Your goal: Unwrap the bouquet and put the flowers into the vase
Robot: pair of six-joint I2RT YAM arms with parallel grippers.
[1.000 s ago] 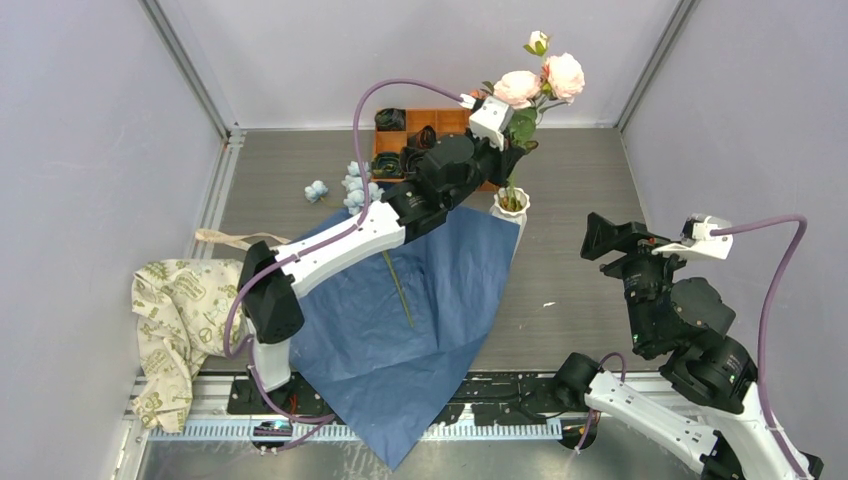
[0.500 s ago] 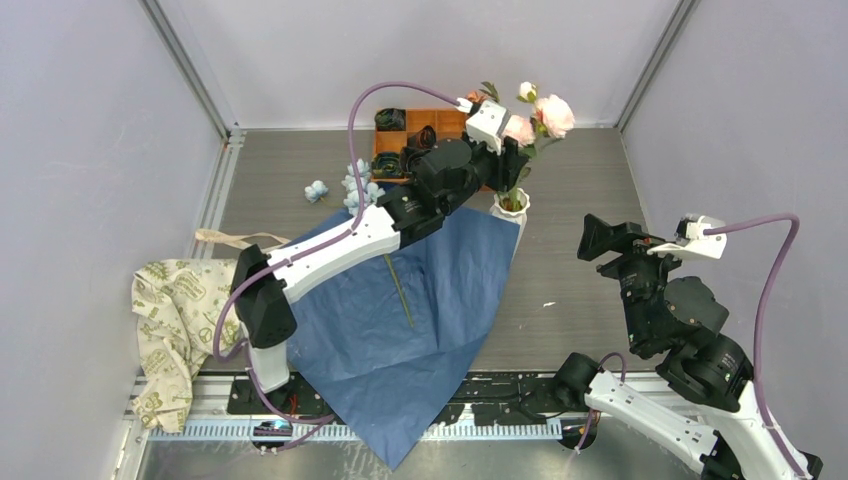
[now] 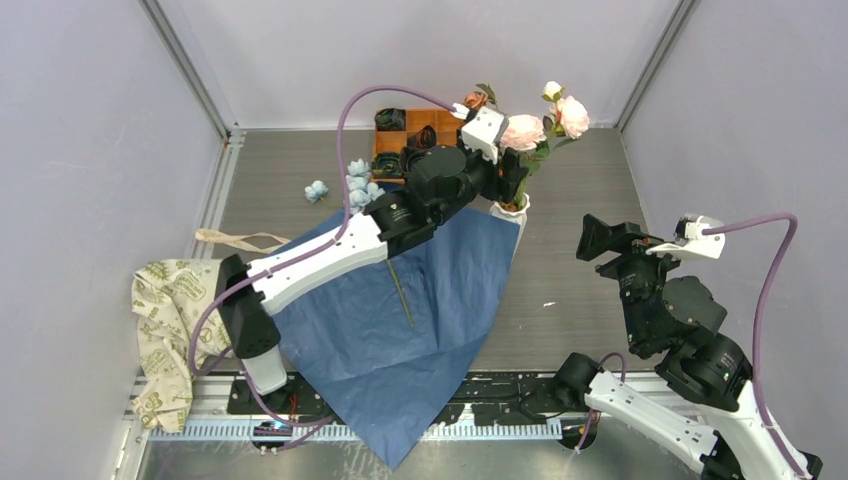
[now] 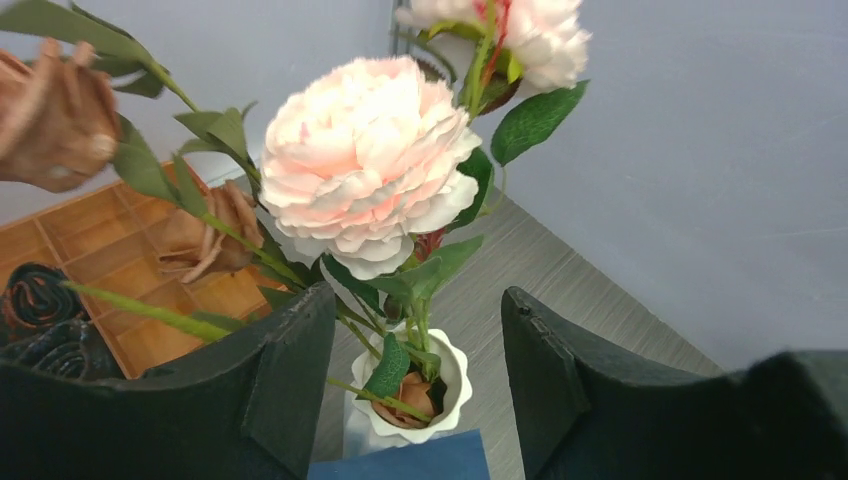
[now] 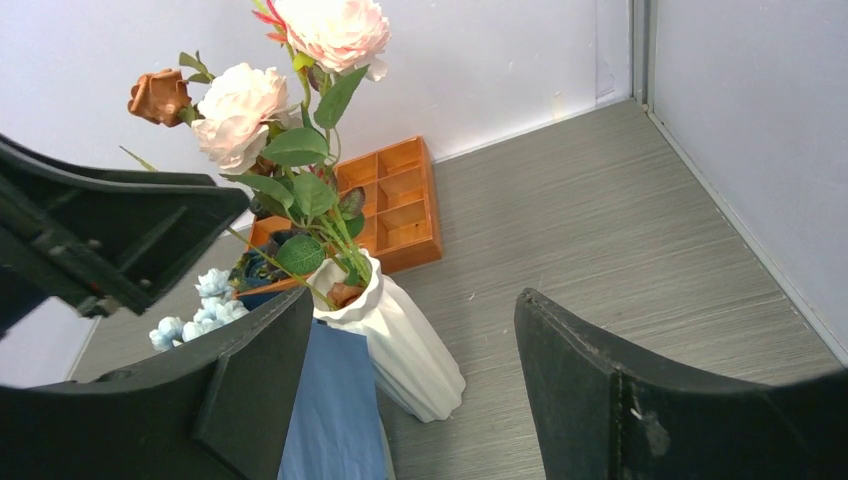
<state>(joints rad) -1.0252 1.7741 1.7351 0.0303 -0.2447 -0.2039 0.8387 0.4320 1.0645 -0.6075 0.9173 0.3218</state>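
The white ribbed vase point(image 3: 512, 208) point(image 4: 455, 385) point(image 5: 410, 350) stands upright at the far corner of the spread blue wrapping paper point(image 3: 430, 300). Pink flowers point(image 3: 523, 130) point(image 4: 365, 160) point(image 5: 240, 105) with green leaves and a brown bloom stand in it, stems down its mouth. My left gripper point(image 3: 508, 175) point(image 4: 418, 300) hovers just above the vase, open, its fingers on either side of the stems without pressing them. Pale blue flowers point(image 3: 358, 185) point(image 5: 205, 305) lie on the table. My right gripper point(image 3: 592, 238) point(image 5: 415, 300) is open and holds nothing, right of the vase.
An orange compartment tray point(image 3: 405, 135) point(image 5: 400, 200) with dark rolled items sits behind the vase. A loose green stem point(image 3: 400, 288) lies on the blue paper. A cream floral cloth bag point(image 3: 175, 310) and a beige strip point(image 3: 240, 238) lie at the left.
The left gripper has opened and let go of the pink flowers, which have sunk lower into the vase. The left arm has shifted slightly at the vase. The right arm has barely moved.
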